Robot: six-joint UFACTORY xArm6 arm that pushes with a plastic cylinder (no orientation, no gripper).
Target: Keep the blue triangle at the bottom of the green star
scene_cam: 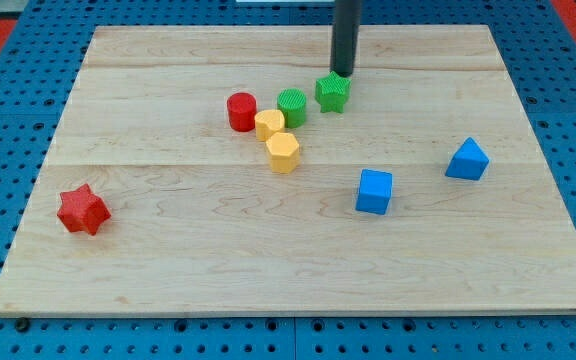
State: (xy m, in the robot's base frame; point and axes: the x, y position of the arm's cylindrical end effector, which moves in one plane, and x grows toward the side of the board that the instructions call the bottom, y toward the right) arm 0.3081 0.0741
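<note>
The green star [333, 92] lies near the top middle of the wooden board [168, 260]. The blue triangle [467, 160] lies well to the view's right of it and lower, near the board's right side. My tip [341, 75] is at the star's top edge, touching or almost touching it. The tip is far from the blue triangle.
A green cylinder [291, 106], a red cylinder [241, 111] and two yellow blocks [269, 124] [282, 152] cluster left of the star. A blue cube [374, 191] lies below the star. A red star [83, 210] lies at the left.
</note>
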